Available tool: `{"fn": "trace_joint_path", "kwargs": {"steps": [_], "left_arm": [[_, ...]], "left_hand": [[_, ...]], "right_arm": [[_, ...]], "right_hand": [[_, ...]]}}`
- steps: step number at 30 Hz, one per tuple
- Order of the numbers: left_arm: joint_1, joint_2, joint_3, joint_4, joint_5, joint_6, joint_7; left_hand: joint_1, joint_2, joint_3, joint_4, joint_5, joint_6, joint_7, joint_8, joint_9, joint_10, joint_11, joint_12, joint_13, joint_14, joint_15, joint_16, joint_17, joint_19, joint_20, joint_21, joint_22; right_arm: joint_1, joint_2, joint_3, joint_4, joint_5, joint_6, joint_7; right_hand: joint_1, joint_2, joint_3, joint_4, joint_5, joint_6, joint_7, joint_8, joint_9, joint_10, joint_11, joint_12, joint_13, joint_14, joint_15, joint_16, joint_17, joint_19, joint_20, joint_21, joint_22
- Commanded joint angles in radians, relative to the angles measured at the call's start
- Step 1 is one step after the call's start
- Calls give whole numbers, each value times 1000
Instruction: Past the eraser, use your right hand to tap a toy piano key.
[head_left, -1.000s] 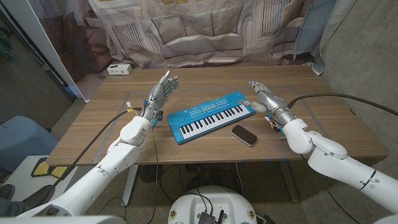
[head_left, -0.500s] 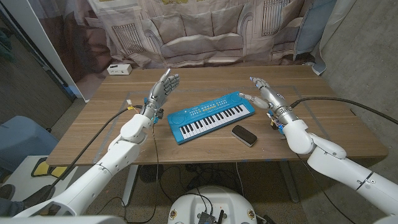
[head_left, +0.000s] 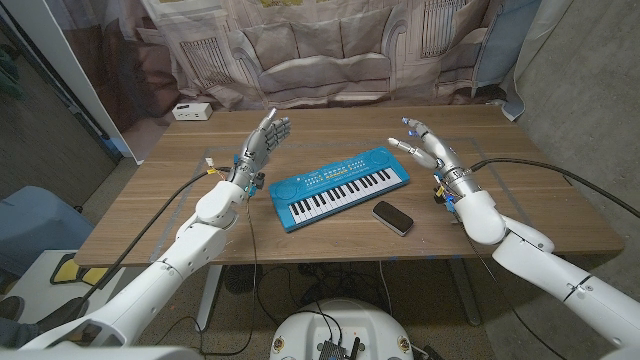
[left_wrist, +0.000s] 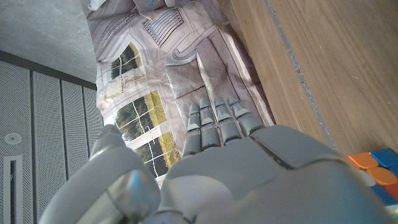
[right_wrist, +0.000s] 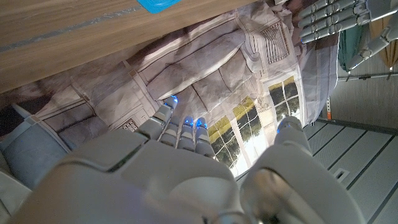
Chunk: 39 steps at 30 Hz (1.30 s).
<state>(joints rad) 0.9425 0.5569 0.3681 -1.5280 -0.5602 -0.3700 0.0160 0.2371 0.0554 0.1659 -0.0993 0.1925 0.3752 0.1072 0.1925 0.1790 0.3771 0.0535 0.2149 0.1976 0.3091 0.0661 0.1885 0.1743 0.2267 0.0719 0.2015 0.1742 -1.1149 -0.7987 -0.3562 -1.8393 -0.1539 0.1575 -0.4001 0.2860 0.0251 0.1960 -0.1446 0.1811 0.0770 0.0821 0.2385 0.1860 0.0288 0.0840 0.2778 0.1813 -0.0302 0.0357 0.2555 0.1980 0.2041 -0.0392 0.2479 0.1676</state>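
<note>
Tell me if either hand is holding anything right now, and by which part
Nothing is held. The right hand is raised beside the toy piano, fingers apart; the left hand is up and empty too.

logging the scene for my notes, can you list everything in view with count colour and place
toy piano: one, blue with white and black keys, table middle, set at a slant
eraser: one, dark, just nearer the robot than the piano's right end
small box: one, white, far left corner of the table
table: one, brown wood
printed cloth backdrop: one, grey and beige, behind the table
left robot hand: one, grey, raised left of the piano, fingers apart, holding nothing
right robot hand: one, grey, raised by the piano's right end, fingers apart, holding nothing
</note>
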Motion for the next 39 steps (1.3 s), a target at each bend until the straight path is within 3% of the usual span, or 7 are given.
{"fn": "trace_joint_path", "kwargs": {"steps": [1, 12, 22, 31, 39], "left_arm": [[-12, -7, 10, 1, 18, -1, 9], [-9, -12, 11, 8, 15, 1, 13], [-1, -12, 12, -4, 24, -6, 22], [6, -9, 12, -27, 32, -3, 33], [12, -16, 11, -38, 38, -6, 49]], "left_hand": [[0, 5, 0, -6, -3, 5, 0, -1, 3, 6, 1, -1, 2, 4, -2, 1, 5, 5, 2, -2, 4], [0, 5, 0, -6, -3, 5, -2, -1, 3, 4, 0, -2, 2, 5, -3, 1, 5, 5, 3, -2, 4], [0, 6, 0, -7, -3, 6, 1, -1, 3, 5, 2, -2, 2, 5, -2, 0, 5, 5, 3, -3, 4], [0, 6, 0, -7, -3, 4, 0, -2, 3, 5, 2, -2, 2, 5, -2, 0, 5, 5, 3, -3, 4], [0, 6, 0, -7, -3, 5, -1, -2, 3, 5, 1, -2, 2, 5, -1, 0, 5, 5, 3, -3, 4]], "right_arm": [[37, 54, 18, 105, 157, 183, 73], [70, 88, 30, 167, 266, 235, 146], [110, 132, 33, 253, 429, 292, 248], [155, 161, 33, 344, 611, 323, 394], [179, 166, 33, 383, 659, 305, 434]], "right_hand": [[2, -11, -4, -1, 5, 14, 3, 5, 1, 11, 9, 0, 4, 9, 5, 4, 2, 10, -11, 3, 3], [-2, -13, -8, 3, 5, 27, 14, 2, 1, 21, 24, -7, 4, -6, 18, -7, 3, -8, -5, -13, 3], [-6, -14, -10, 6, 4, 41, 20, 2, 1, 26, 33, -12, 4, -13, 20, -13, 4, -19, 2, -22, 3], [-9, -14, -12, 8, 4, 45, 25, 0, 0, 29, 38, -15, 4, -13, 25, -15, 4, -20, 3, -26, 4], [-13, -14, -14, 10, 3, 49, 27, -2, 0, 32, 37, -17, 4, -13, 27, -17, 5, -23, 6, -29, 4]]}}
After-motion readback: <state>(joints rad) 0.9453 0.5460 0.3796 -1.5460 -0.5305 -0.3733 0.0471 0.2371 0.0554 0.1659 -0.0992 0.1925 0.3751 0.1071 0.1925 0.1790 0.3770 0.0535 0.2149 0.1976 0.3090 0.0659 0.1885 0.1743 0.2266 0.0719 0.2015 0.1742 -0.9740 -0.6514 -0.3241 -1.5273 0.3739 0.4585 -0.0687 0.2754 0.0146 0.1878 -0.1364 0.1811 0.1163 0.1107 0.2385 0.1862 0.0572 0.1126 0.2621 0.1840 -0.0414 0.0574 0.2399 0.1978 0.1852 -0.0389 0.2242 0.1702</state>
